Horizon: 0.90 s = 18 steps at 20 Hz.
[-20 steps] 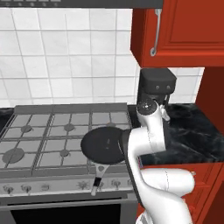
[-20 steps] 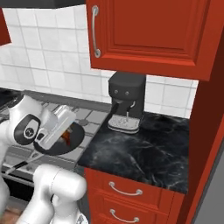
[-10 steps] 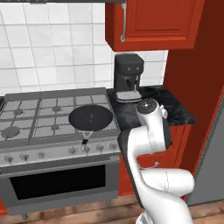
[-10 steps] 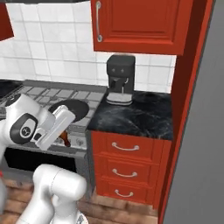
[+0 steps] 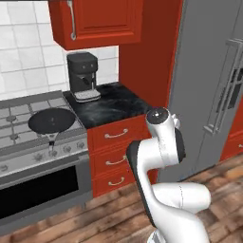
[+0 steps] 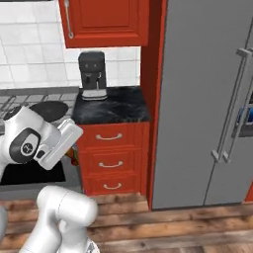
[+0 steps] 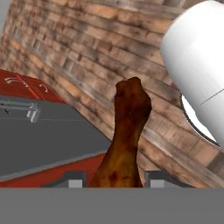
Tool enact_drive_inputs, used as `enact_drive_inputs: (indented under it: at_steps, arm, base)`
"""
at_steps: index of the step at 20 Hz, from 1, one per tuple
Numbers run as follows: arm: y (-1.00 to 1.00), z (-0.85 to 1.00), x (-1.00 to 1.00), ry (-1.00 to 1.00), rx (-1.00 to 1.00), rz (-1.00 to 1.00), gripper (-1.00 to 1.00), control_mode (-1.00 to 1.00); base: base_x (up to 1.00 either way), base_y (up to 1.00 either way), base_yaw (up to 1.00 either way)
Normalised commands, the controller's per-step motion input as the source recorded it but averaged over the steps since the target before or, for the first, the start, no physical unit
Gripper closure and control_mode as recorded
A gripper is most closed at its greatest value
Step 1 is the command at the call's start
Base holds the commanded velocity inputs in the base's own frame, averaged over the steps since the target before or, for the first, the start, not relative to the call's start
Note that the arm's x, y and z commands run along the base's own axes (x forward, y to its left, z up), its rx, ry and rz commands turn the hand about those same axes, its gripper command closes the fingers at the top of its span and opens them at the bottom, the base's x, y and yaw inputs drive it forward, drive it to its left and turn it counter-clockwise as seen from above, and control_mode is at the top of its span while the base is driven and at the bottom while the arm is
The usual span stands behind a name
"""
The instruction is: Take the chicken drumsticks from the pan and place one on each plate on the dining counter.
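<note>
The claw (image 7: 114, 180) is clamped on the darker drumstick (image 7: 124, 138) at its plump, meaty end, and its long axis runs straight out from the fingers, narrow bone end farthest, over the wooden floor (image 7: 87, 57). It looks light, stiff and probably greasy, so a thick-end grip seems sensible. The pan (image 5: 51, 120) sits on the stove (image 5: 28, 137), far left.
</note>
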Motion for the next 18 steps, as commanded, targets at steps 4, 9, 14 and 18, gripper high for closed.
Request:
enact_drive_inputs:
  at_steps: [4,9,14,18]
  arm:
    - [0.0,0.0,0.0,0.0,0.0,0.0,1.0,1.0]
    - [0.0,0.0,0.0,0.0,0.0,0.0,1.0,1.0]
    - [0.0,0.0,0.0,0.0,0.0,0.0,1.0,1.0]
    - [0.0,0.0,0.0,0.0,0.0,0.0,1.0,1.0]
  base:
    - [-0.82,0.23,-0.59]
    - [-0.86,0.21,-0.54]
    - [-0.9,0.18,-0.46]
    - [-0.96,0.02,-0.36]
